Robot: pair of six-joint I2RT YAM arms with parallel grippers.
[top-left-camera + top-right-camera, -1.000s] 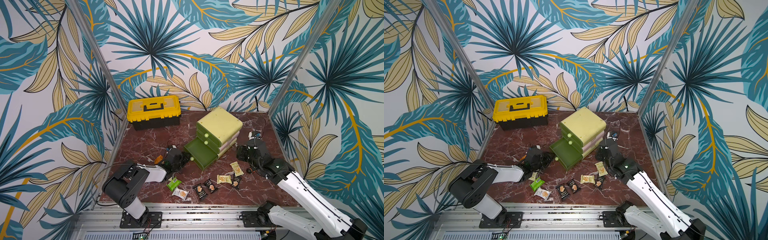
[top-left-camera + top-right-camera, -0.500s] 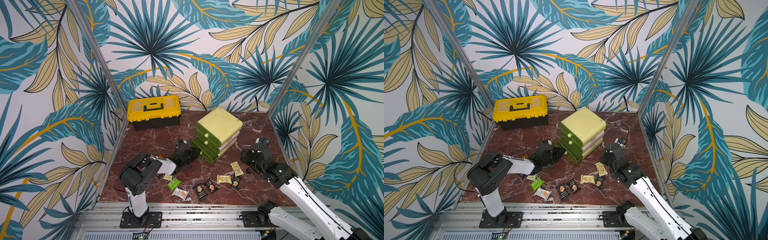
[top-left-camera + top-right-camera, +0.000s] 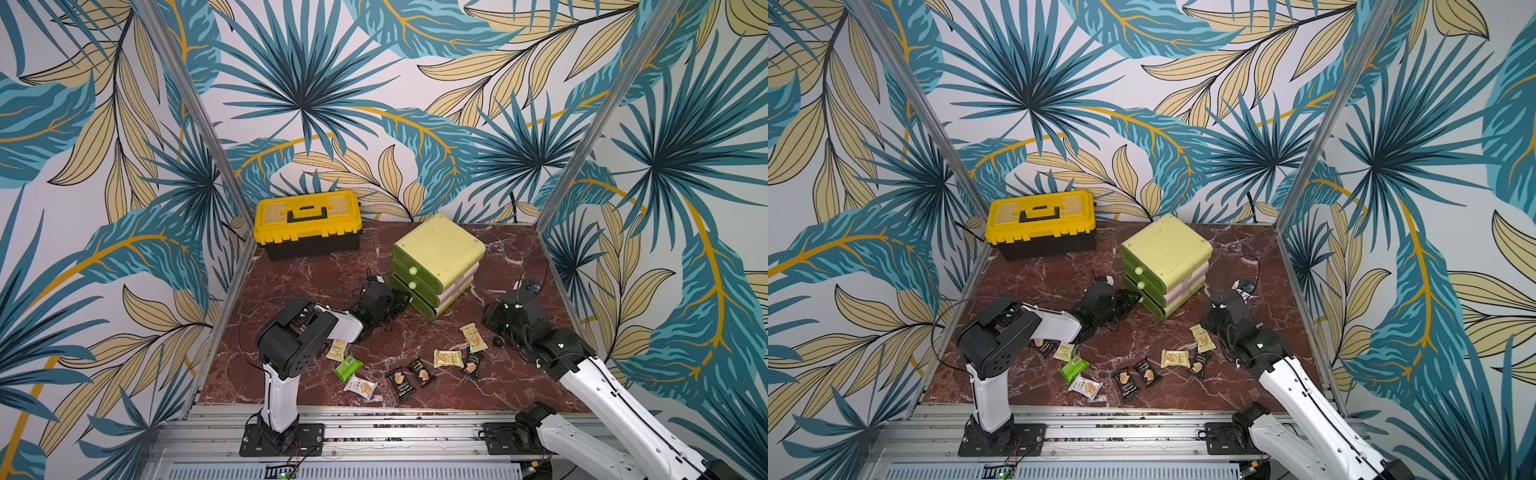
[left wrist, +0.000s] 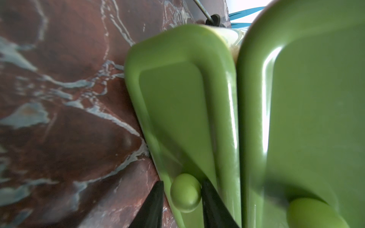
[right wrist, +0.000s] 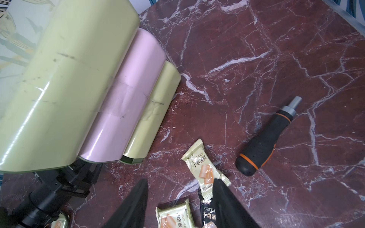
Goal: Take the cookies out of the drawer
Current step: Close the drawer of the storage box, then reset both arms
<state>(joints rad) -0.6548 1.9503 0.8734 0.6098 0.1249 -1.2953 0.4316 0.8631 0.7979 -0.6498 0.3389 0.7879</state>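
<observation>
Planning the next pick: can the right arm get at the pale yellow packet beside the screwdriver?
Probably yes: the pale yellow packet lies uncovered, close before the open right fingers.

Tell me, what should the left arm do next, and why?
Probably release the knob of the bottom drawer and back away: the left gripper pinches it, that drawer looks shut, and the cookies already lie on the table.
</observation>
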